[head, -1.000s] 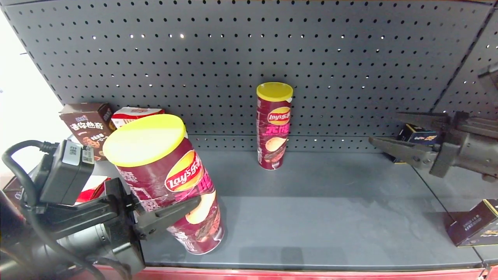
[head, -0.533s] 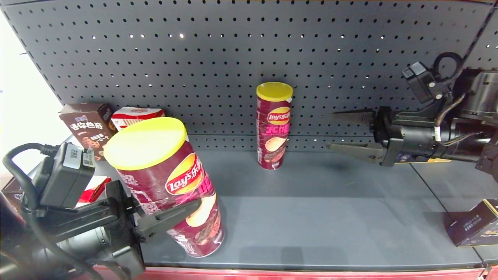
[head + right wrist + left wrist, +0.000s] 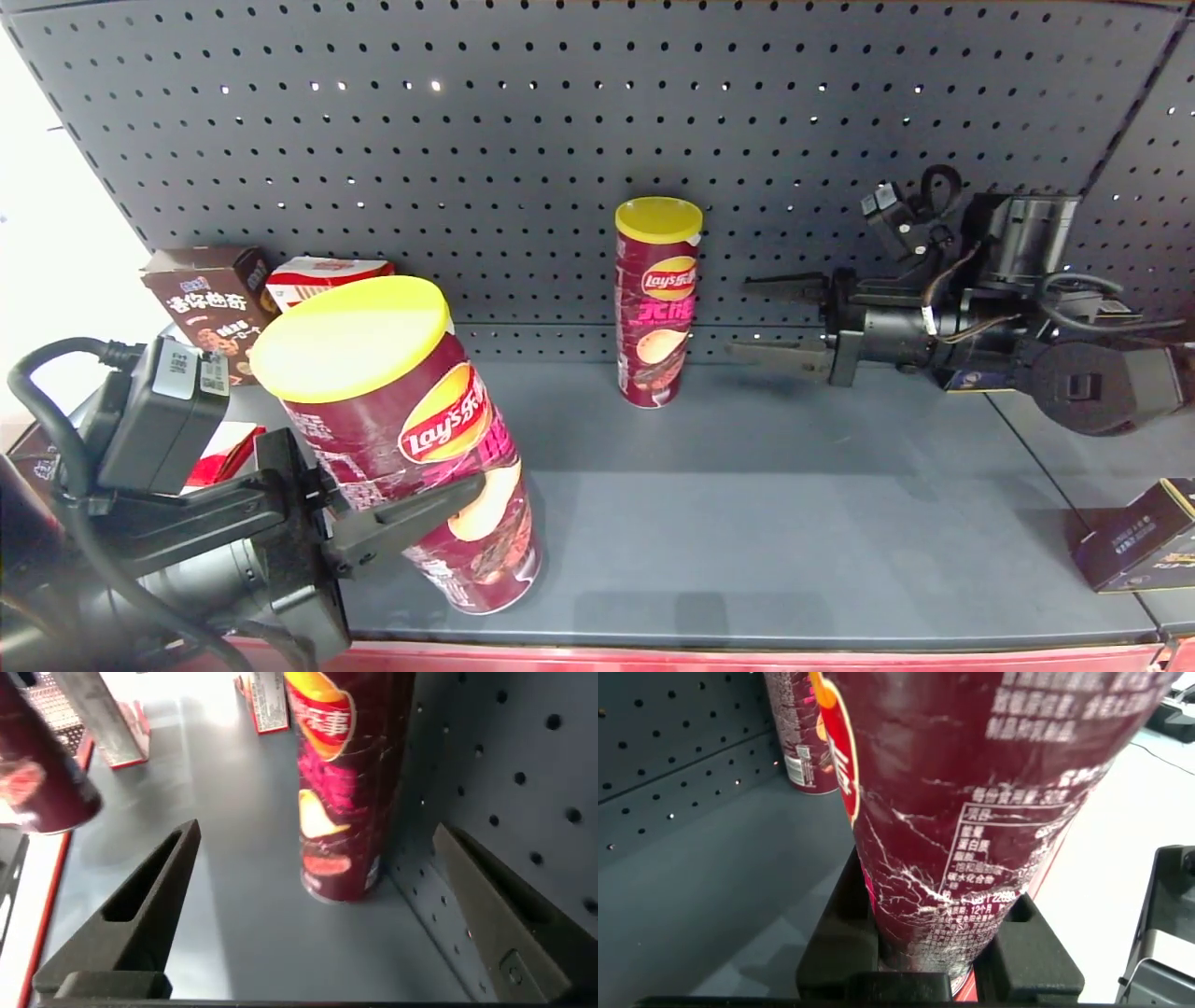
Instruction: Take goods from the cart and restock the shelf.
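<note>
Jaws first: my left gripper (image 3: 425, 499) is clenched around a maroon chips can (image 3: 392, 411) with a yellow lid, gripping it low on the body, and in the left wrist view the dark fingers sit on either side of its printed wall. That can is at about 7 o'clock on the grey shelf board (image 3: 794, 523), near the red front edge (image 3: 747, 658), tilted so the lid leans toward me and to the left. I cannot tell whether its base touches the board.

At 4 o'clock, a dark box (image 3: 1134, 537) lies at the right end of the board. Out at 10 o'clock, behind the held can, a brown biscuit box (image 3: 207, 303) and a red-and-white box (image 3: 322, 273) stand side by side.

Farther back, at 12 o'clock, a second chips can (image 3: 656, 308) of the same kind stands upright just beside the pegboard back wall (image 3: 560, 121). My right gripper (image 3: 742, 317) is at its 3 o'clock, jaws released and spread wide, tips pointing at the can but apart from it. In the right wrist view that can sits ahead between the two open fingers.
</note>
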You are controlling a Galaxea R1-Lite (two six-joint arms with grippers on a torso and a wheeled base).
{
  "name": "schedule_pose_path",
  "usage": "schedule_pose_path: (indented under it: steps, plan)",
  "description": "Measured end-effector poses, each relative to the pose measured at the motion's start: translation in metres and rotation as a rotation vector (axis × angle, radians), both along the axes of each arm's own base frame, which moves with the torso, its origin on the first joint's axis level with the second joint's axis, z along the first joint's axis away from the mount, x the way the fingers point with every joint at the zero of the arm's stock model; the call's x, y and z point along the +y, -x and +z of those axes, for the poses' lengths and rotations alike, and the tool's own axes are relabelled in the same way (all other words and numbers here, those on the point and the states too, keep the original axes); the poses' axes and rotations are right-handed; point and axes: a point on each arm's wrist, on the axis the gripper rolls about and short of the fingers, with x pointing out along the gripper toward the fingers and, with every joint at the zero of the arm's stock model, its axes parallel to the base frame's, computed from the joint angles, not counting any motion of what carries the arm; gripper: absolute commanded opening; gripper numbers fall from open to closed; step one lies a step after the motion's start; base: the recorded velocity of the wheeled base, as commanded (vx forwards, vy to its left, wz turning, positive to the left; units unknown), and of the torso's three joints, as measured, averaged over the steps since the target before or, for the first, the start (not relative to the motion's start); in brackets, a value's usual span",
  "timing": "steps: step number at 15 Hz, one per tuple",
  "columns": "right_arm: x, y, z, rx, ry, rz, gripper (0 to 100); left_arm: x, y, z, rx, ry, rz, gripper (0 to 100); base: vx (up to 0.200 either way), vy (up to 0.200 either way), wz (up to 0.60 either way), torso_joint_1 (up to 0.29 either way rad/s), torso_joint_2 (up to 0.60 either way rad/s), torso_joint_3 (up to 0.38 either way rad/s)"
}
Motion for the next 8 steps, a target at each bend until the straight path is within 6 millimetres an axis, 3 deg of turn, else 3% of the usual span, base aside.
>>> schedule_pose_path:
  steps: [8]
  plan:
    - [0.034, -0.035, -0.022, 0.015, 0.005, 0.049, 100, 0.001, 0.0, 0.001, -0.002, 0.001, 0.009, 0, 0.0, 0.0, 0.0, 0.0, 0.0, 0.0]
